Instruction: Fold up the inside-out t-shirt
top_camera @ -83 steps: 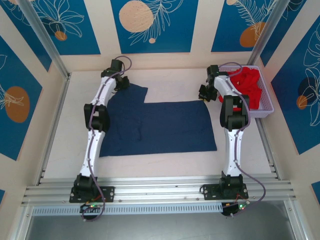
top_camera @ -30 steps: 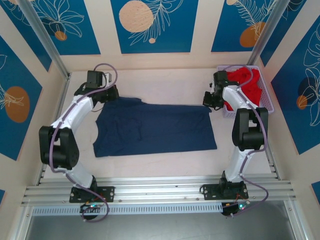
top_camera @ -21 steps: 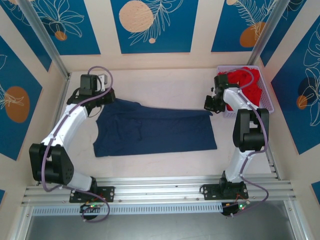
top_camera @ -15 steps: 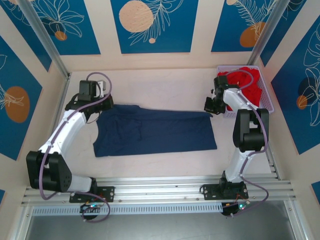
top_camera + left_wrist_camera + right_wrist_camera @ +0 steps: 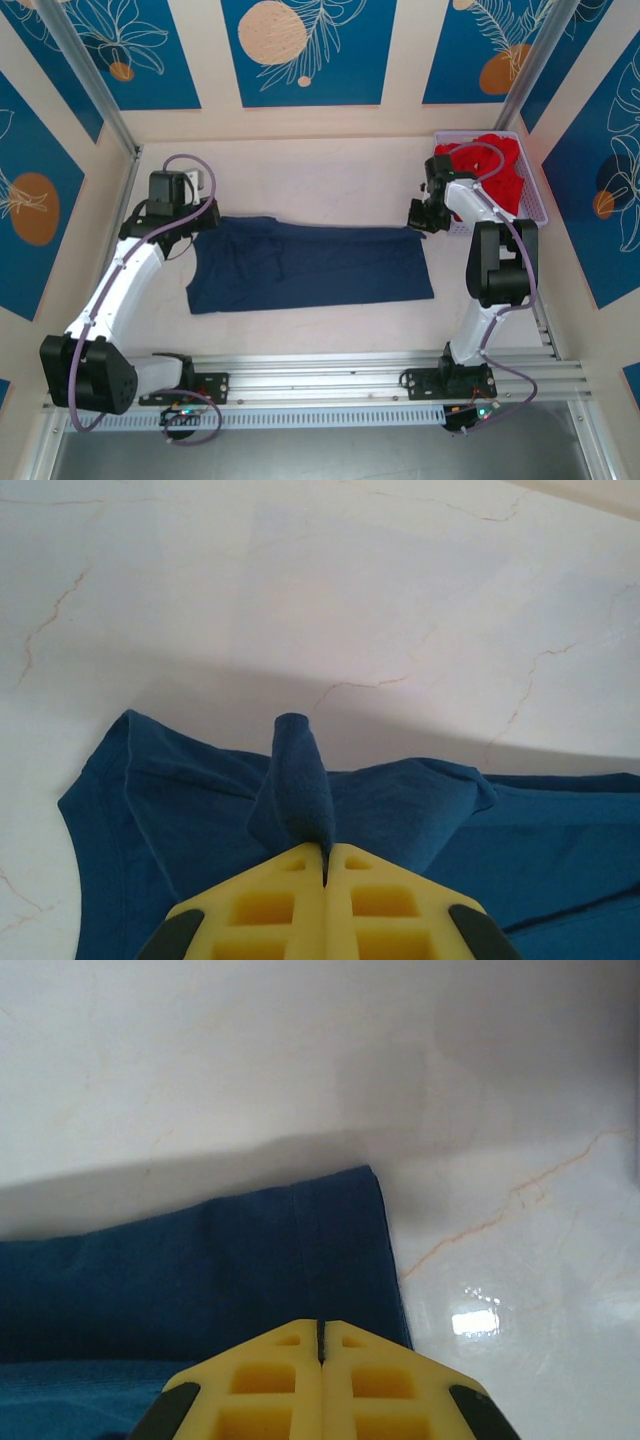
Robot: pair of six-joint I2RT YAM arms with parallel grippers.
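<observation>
Pale marble-look tabletop runs out from the arm bases, and nearest me on it lies the dark navy-blue cloth t-shirt, its long axis left to right; I take the collar end to point left and the hem right. At its far edge the left gripper is clamped on a raised pinch of cloth, and the right gripper is closed on the hem corner. I judge the lengthwise fold is under way: next, both corners travel level toward me, then release.
</observation>
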